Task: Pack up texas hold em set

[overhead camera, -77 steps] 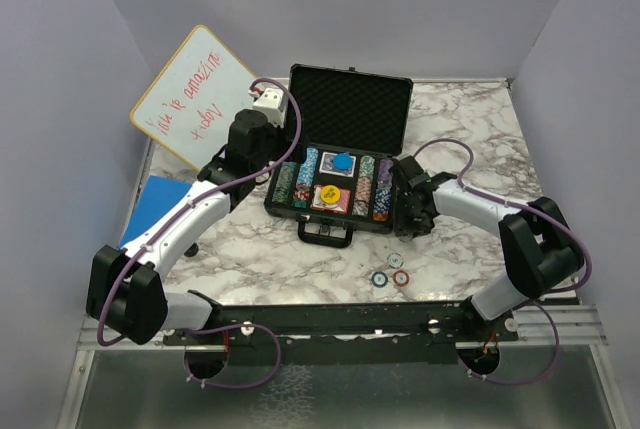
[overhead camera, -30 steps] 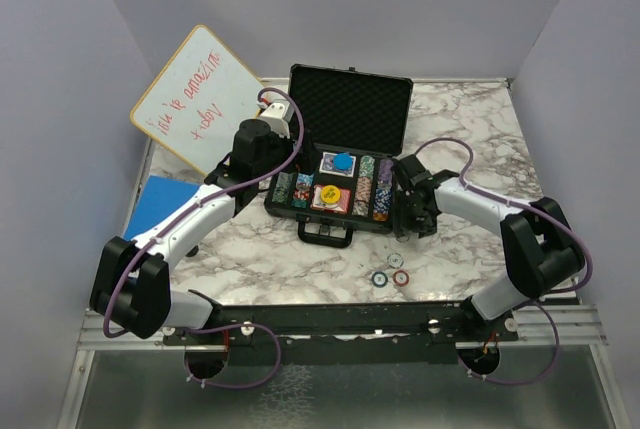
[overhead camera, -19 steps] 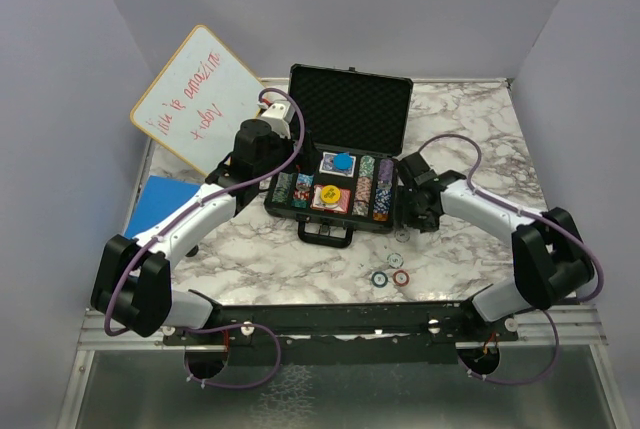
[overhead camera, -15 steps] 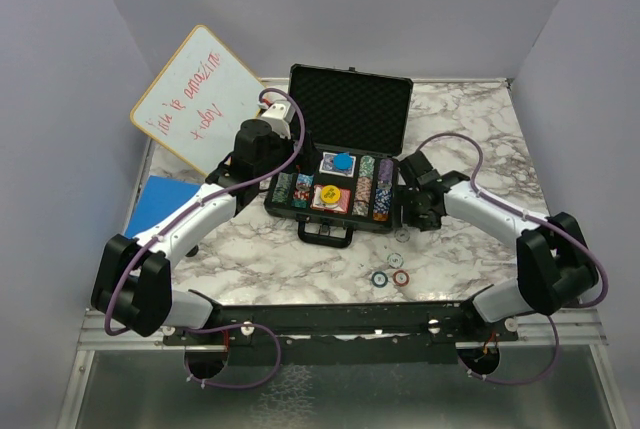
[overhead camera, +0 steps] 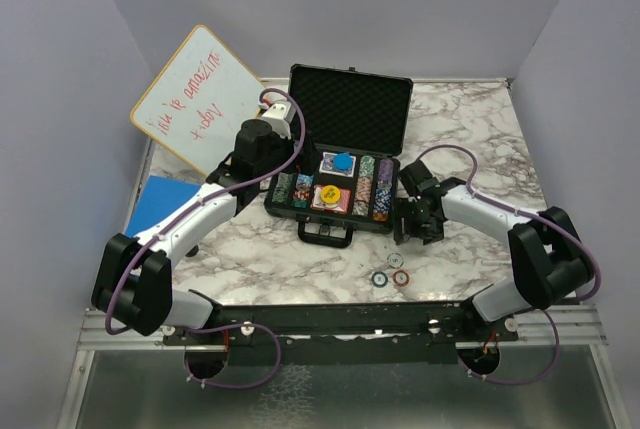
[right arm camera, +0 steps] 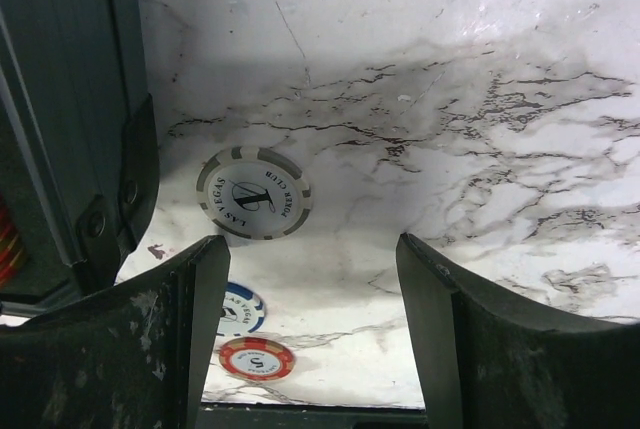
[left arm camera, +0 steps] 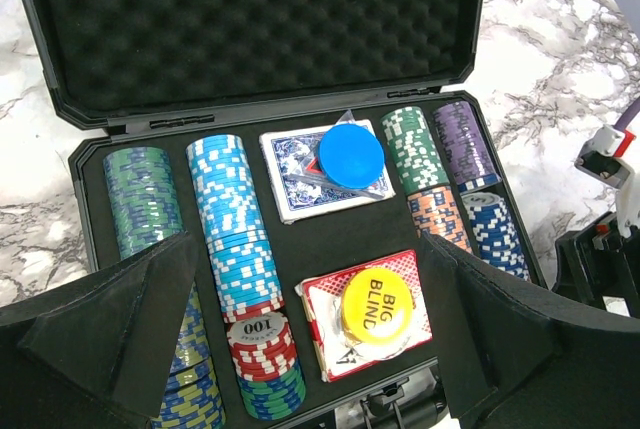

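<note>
From above: shows open briefcase on desk, just left of right gripper. Left wrist: finds left gripper spread wide, empty, with poker chips, card decks and two discs directly beneath. Right wrist: shows right gripper parted, empty; grey chip on desk just ahead.

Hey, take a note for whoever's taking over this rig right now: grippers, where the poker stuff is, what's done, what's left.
Left gripper: open, empty, over the open case.
Right gripper: open, empty, over the table beside the case, grey chip just ahead.
Done: chip rows, decks, blue disc and yellow disc sit in the case.
Left: grey chip, blue chip and red chip lie loose on the table; lid is up.
</note>
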